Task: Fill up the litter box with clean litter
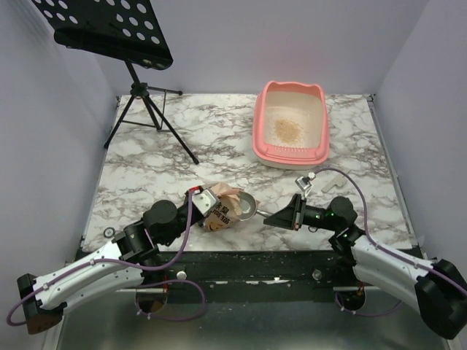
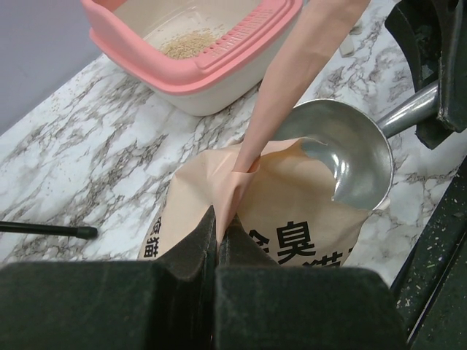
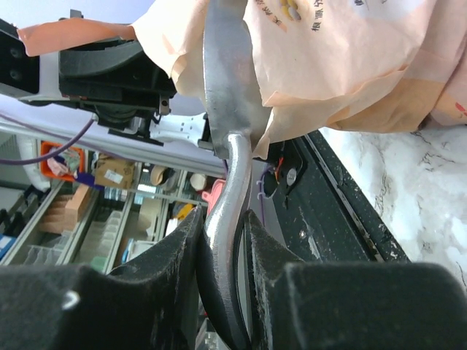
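The pink litter box (image 1: 289, 155) stands at the back right and holds a small pile of tan clean litter (image 1: 286, 130); both also show in the left wrist view, the box (image 2: 182, 69) and the litter (image 2: 191, 45). My left gripper (image 1: 198, 198) is shut on the edge of the orange-tan paper bag (image 1: 219, 206), pinching a fold of the bag (image 2: 292, 233) between its fingers. My right gripper (image 1: 288, 214) is shut on the handle (image 3: 232, 182) of the grey metal scoop (image 1: 246, 206). The scoop bowl (image 2: 350, 157) sits at the bag's mouth and looks empty.
A black music stand (image 1: 117, 29) on a tripod stands at the back left. A small white piece (image 1: 305, 180) lies just in front of the litter box. Loose granules dot the black strip (image 1: 241, 257) along the table's near edge.
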`<state>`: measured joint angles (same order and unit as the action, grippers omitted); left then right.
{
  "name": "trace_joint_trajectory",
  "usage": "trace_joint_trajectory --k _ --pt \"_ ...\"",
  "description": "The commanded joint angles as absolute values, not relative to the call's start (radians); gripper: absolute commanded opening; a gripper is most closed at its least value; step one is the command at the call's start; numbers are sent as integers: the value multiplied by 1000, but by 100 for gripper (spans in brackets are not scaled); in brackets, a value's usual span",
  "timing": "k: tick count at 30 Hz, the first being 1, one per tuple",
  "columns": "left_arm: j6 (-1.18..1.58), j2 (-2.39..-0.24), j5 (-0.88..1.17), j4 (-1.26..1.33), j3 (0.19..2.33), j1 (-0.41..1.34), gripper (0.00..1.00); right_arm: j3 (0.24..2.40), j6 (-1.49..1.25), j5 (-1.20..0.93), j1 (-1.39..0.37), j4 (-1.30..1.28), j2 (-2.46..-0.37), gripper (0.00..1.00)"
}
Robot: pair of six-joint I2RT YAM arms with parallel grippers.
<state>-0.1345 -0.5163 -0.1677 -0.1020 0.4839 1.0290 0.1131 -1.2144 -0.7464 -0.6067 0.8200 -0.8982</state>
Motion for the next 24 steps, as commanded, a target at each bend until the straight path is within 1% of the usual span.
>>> trace_joint_trajectory --k 1,4,9,17,24 --pt "-140 -497 -149 -40 485 1032 0 155 -1209 -667 -598 605 -738 1" --pt "-140 -499 -150 -38 485 1032 0 201 -1197 -641 -595 433 -667 1" --pt "-140 -494 -152 -40 485 1034 0 238 -1210 -637 -592 309 -612 1" --pt "-141 -486 -167 -40 485 1034 0 241 -1268 -629 -591 249 -516 1" --pt "-146 -476 -210 -37 483 1034 0 279 -1272 -637 -591 213 -485 1"
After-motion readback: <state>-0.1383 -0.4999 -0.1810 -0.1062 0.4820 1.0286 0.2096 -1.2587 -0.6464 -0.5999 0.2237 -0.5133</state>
